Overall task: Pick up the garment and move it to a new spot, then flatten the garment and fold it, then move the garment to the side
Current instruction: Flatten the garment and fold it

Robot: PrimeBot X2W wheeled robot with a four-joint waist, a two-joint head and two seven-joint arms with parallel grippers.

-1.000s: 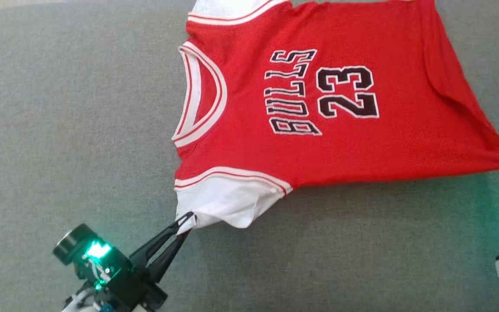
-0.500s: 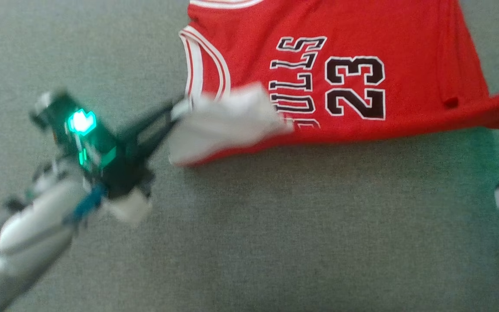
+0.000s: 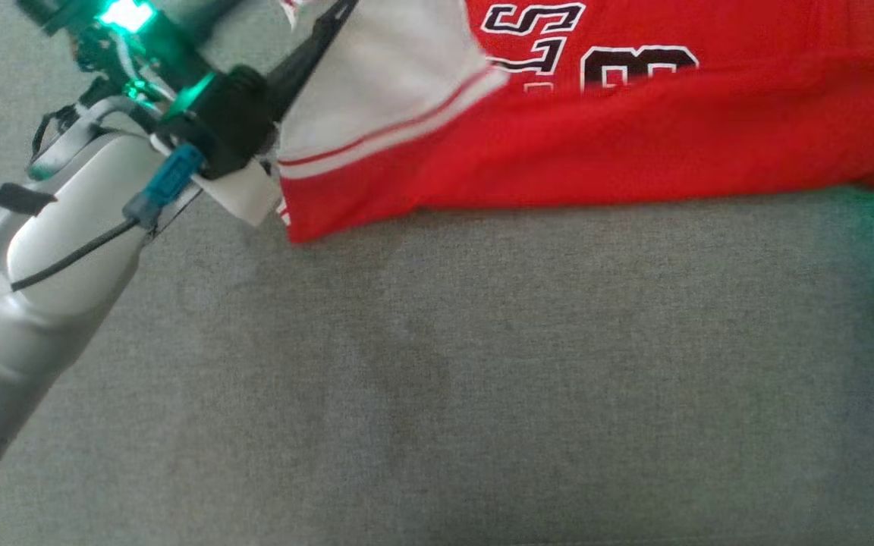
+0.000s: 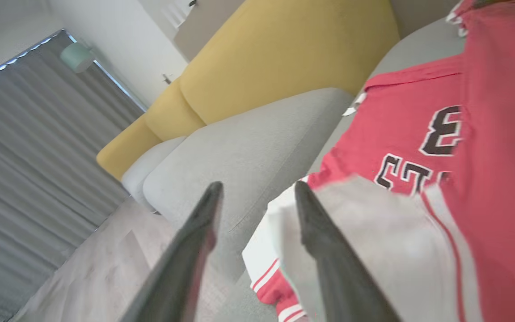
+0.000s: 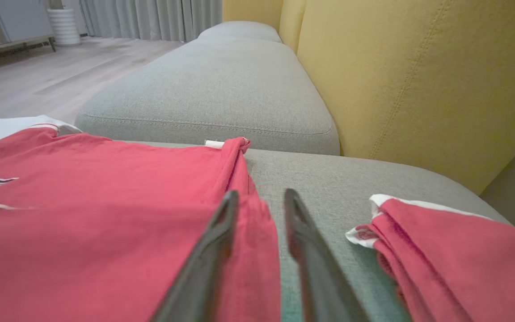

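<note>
Red/white garment [image 3: 634,152], flat band on gray woven cushion [image 3: 482,379].

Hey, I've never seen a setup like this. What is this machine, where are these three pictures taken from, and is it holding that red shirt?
It is a wheeled robot with two arms, working on a grey sofa seat. The head view looks down from a camera on its head, and its pale left arm enters at the left. The other two views come from a camera on each wrist, looking along two dark fingers: the left claw and the right claw. On the seat lies a red jersey with white panels, its near edge folded over the numerals. A second red cloth lies beside it. Both claws stand open, so nothing is gripped, though the jersey's edge lies between the right claw's fingers.
</note>
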